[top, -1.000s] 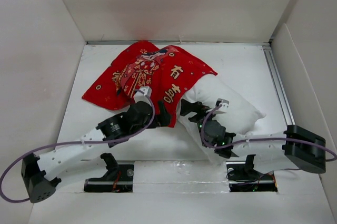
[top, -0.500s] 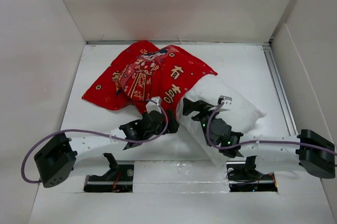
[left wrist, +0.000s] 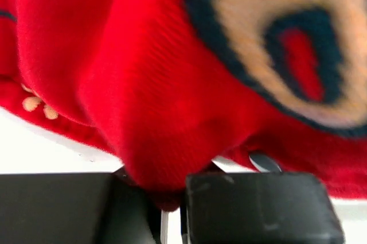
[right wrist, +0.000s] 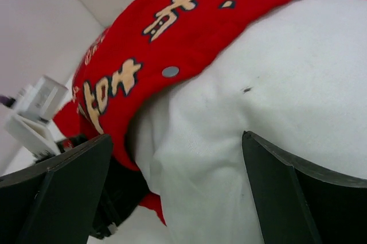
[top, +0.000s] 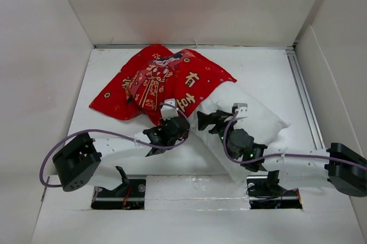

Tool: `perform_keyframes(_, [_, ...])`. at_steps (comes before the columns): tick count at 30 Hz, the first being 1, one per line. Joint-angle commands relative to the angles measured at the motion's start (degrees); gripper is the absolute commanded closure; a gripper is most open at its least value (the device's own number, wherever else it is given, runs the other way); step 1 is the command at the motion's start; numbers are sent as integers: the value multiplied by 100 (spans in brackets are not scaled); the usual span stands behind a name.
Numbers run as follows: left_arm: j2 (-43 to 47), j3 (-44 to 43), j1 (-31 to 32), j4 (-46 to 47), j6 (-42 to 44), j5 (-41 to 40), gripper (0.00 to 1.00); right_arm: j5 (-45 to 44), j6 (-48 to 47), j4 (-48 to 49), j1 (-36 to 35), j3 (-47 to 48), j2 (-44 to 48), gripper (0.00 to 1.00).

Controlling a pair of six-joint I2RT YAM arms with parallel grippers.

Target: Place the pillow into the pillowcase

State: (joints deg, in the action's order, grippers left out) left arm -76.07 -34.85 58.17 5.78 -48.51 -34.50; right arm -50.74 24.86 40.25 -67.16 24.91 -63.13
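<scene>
Ahead of the right gripper [top: 209, 122] and running off to its right: the pillow [top: 261, 119], laid slantwise on the surface [top: 269, 69]. Long axis from far-left to near-right. Far-left end tucked inside the pillowcase [top: 166, 80]; bare end with one pointed corner aimed right, away from both grippers. Part covered in red, part showing white.

Beyond the left gripper [top: 179, 128] and to its left: the rest of the pillowcase, rumpled, printed side up, mouth facing near-right toward the right gripper.

Left gripper pinched shut on the pillowcase's near hem; in its wrist view, a fold of red cloth nipped in the thin slit between the two black fingers [left wrist: 258, 209]. Right gripper spread wide, fingers set either side of the pillow's bulge, just beside the red hem; contact with the pillow impossible to judge.

Hidden: the pillow's far end under the pillowcase, and from above its near edge behind the right arm [top: 298, 161]. Blurred: most of the left wrist view, too close for the print to read. Cut off: both right fingers at the bottom edge of their wrist view.
</scene>
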Motion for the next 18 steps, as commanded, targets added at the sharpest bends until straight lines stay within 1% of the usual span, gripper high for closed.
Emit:
perform_keyframes(1, [321, -460, 247, -629, -36, -706, 100, 784, -997, 27, 36, 216, -250, 0])
perform_keyframes(2, [460, -627, 299, -787, -36, -803, 100, 950, -1149, 27, 36, 269, -356, 0])
perform_keyframes(4, [610, -847, 300, -1297, -36, -804, 100, 882, -1343, -165, 36, 444, -707, 0])
perform_keyframes(5, [803, -970, 300, -1464, 43, -595, 100, 769, -1344, -288, 36, 532, -840, 0])
perform_keyframes(6, [918, -1206, 300, -1596, 139, -497, 100, 463, -1344, -377, 88, 629, -1006, 0])
perform_keyframes(7, [1032, -1339, 300, -1902, 210, -392, 100, 382, -1344, -499, 219, 908, -1191, 0])
perform_keyframes(8, [1146, -1479, 300, -2044, 280, -304, 100, 381, -1213, -927, 325, 1093, -1584, 0])
perform_keyframes(9, [1391, -1707, 300, -2133, 368, -137, 100, 563, -1134, -1053, 456, 1261, -1779, 0])
perform_keyframes(11, [1595, -1980, 300, -2423, 430, -22, 100, 880, -1028, -950, 773, 1490, -2209, 1])
perform_keyframes(12, [1726, -2260, 300, -2502, 622, 100, 100, 1091, -1027, -818, 852, 1491, -2308, 8])
perform_keyframes(13, [1727, -2411, 300, -2564, 711, 162, 100, 1536, -1027, -652, 975, 1552, -2378, 37])
perform_keyframes(14, [1727, -2578, 239, -2678, 799, 276, 100, 1776, -1027, -476, 1028, 1605, -2440, 54])
perform_keyframes(15, [1727, -2762, 151, -2679, 904, 451, 100, 2004, -1027, -222, 1029, 1657, -2510, 96])
perform_keyframes(16, [1640, -3138, -102, -2748, 1131, 984, 100, 2120, -1027, -219, 1081, 1727, -2511, 100])
perform_keyframes(17, [1570, -3316, -217, -2749, 1238, 1276, 100, 2217, -1027, -141, 1082, 1867, -2511, 100])
perform_keyframes(18, [1482, -3500, -340, -2749, 1343, 1601, 100, 2357, -1027, 77, 1082, 1869, -2267, 100])
